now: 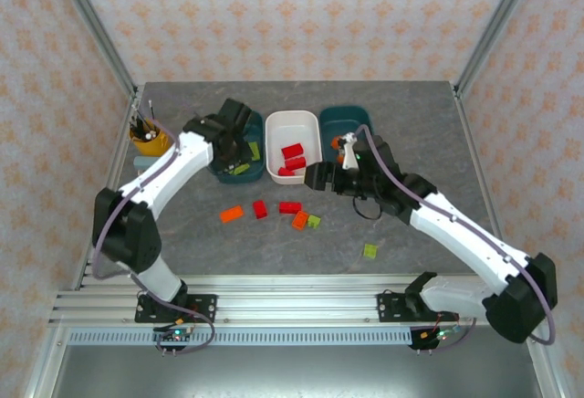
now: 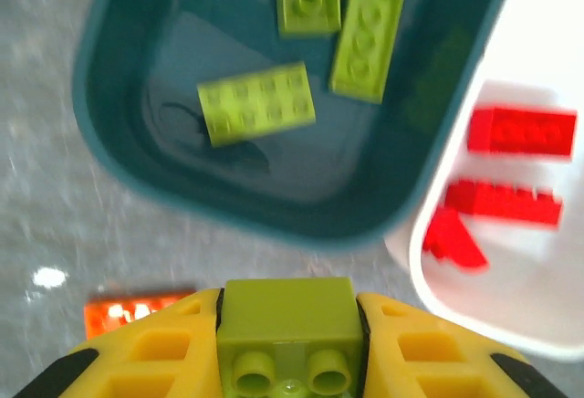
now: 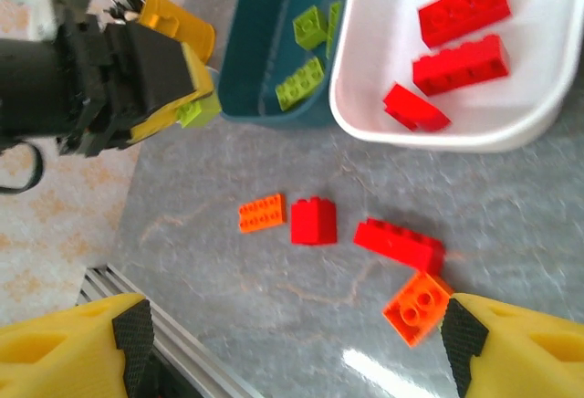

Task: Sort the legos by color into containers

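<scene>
My left gripper (image 2: pixel 290 361) is shut on a lime green lego (image 2: pixel 290 325), held just short of the near rim of the left dark teal container (image 2: pixel 100 124). Three lime legos (image 2: pixel 257 103) lie inside that container. The white container (image 1: pixel 292 121) beside it holds three red legos (image 3: pixel 461 5). My right gripper (image 3: pixel 297 334) hangs open above loose legos on the table: a flat orange one (image 3: pixel 262 213), a red block (image 3: pixel 313 221), a long red one (image 3: pixel 399 245) and an orange one (image 3: pixel 417 307). Two more lime legos (image 1: pixel 314 222) (image 1: pixel 370 251) lie nearby.
A second dark teal container (image 1: pixel 347 115) stands right of the white one, partly covered by my right arm, with something orange in it. A yellow pen cup (image 1: pixel 151 140) stands at the far left. Patterned walls enclose the table, and a metal rail runs along its near edge.
</scene>
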Motion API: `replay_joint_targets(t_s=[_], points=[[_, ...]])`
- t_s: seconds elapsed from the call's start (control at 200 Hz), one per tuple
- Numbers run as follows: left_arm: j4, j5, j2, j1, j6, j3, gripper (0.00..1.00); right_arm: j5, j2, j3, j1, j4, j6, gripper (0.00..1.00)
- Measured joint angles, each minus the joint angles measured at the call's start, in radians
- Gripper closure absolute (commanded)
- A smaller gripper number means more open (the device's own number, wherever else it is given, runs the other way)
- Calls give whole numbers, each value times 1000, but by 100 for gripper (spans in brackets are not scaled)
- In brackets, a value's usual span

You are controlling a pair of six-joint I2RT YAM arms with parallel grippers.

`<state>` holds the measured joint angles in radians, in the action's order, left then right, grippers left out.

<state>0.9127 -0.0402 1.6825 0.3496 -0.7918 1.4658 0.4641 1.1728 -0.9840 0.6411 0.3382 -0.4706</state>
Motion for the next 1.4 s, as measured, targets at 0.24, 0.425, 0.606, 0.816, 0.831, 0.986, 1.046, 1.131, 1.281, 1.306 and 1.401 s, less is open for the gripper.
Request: replay_joint_targets(t_s=[0.24,0.425,0.606,0.816,0.831,0.986,1.046,1.131,1.281,1.306,1.401], points=[[76,98,300,-71,156,257,73,-8,153,-119,1,-51,-37,16],[113,155,436,-80,217,321,73,-11,202,-127,1,-71,-78,16],[126,165,495,-81,235,323,65,-11,218,-128,1,-66,-92,16],[130,172,513,-81,246,329,45,-11,217,-130,1,-50,-90,16],[130,172,512,-81,244,329,45,-11,217,-130,1,-48,-90,16],[134,177,483,-81,244,333,40,-13,217,-132,1,-18,-71,16],[138,177,451,-81,245,333,39,-16,217,-137,1,5,-58,16],[138,176,381,-81,244,330,37,-26,217,-155,2,37,-32,16],[127,168,169,-73,233,267,36,-69,217,-204,39,107,35,18],[124,164,130,-70,228,249,36,-79,218,-213,51,120,45,18],[104,145,-41,-60,199,151,35,-113,231,-250,115,158,79,20]])
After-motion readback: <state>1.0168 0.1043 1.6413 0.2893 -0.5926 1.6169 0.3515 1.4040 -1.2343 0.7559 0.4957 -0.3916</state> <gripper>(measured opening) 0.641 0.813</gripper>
